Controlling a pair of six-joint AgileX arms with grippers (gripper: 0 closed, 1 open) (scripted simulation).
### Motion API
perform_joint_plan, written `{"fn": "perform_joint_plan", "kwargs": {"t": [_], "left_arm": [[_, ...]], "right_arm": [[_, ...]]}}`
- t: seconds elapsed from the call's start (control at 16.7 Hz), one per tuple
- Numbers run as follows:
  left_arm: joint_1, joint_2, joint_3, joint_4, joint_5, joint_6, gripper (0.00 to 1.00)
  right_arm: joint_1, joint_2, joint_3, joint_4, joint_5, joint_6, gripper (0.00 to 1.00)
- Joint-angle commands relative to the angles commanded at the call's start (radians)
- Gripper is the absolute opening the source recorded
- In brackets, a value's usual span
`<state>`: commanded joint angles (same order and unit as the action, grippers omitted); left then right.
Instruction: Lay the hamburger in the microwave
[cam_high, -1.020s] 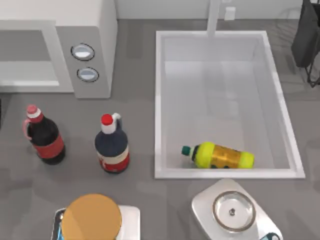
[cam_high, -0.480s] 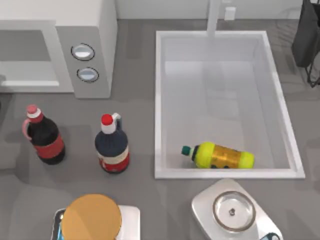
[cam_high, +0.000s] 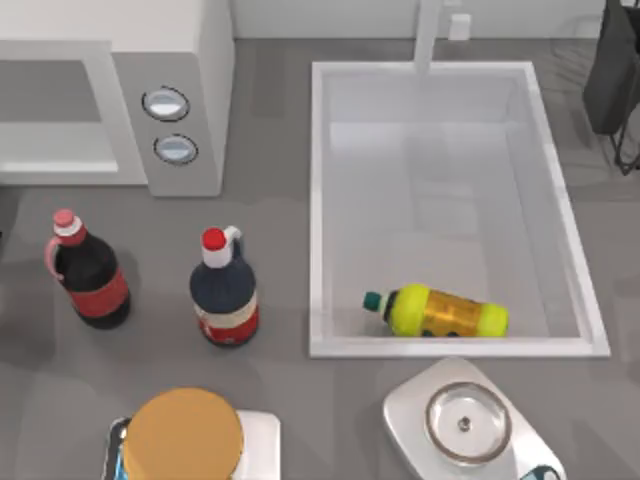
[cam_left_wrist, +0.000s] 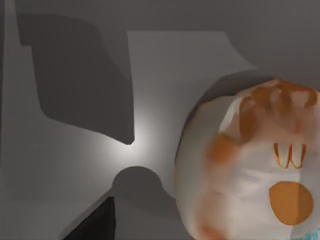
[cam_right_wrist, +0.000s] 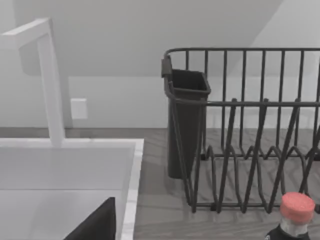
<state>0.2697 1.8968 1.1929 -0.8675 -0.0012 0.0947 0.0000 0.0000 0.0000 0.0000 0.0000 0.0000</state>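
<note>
- Top view: a golden-brown disc is seen at the near edge of the bench (cam_high: 280, 250). It rests on a white support (cam_high: 258, 430) and lies left of the grey scale (cam_high: 410, 420).
- Top view: the microwave (cam_high: 190, 60) is placed at the far left, its cavity (cam_high: 50, 110) open and its two dials (cam_high: 166, 103) facing up. It is well apart from the disc.
- Between the two, a pink-capped dark bottle (cam_high: 85, 275) and a red-capped dark bottle (cam_high: 225, 295) are stood upright.
- Sink (cam_high: 320, 200): one yellow bottle (cam_high: 445, 312) is held, lying on its side near the front wall, green cap towards the left.
- Scale: a round silver dish (cam_high: 463, 422) is carried on it.
- Left wrist view: the hamburger, a rounded white package with orange print (cam_left_wrist: 250, 165), is shown close up on grey surface, with a dark wedge (cam_left_wrist: 95, 222) at the frame edge.
- Right wrist view: a white faucet (cam_right_wrist: 50, 80), a black wire dish rack (cam_right_wrist: 250, 150) with a dark cutlery cup (cam_right_wrist: 187, 120), and a pinkish-capped bottle top (cam_right_wrist: 296, 210) are shown.
- Left end effector and right end effector: whether wide or narrow cannot be told.
</note>
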Motion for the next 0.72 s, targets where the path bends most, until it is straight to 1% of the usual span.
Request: {"fn": "perform_joint_plan", "kwargs": {"t": [0.18,0.3,0.6,0.72], "left_arm": [[0.001,0.06,-0.055,0.108,0.001,0.0,1.0],[-0.018,0.089,-0.071,0.157,0.001,-0.017,1.0],[-0.029,0.099,-0.073,0.172,0.001,-0.028,1.0],[-0.029,0.099,-0.073,0.172,0.001,-0.028,0.85]], "right_arm": [[0.0,0.0,0.0,0.0,0.0,0.0,1.0],[0.0,0.0,0.0,0.0,0.0,0.0,1.0],[0.0,0.0,0.0,0.0,0.0,0.0,1.0],[0.0,0.0,0.0,0.0,0.0,0.0,1.0]]}}
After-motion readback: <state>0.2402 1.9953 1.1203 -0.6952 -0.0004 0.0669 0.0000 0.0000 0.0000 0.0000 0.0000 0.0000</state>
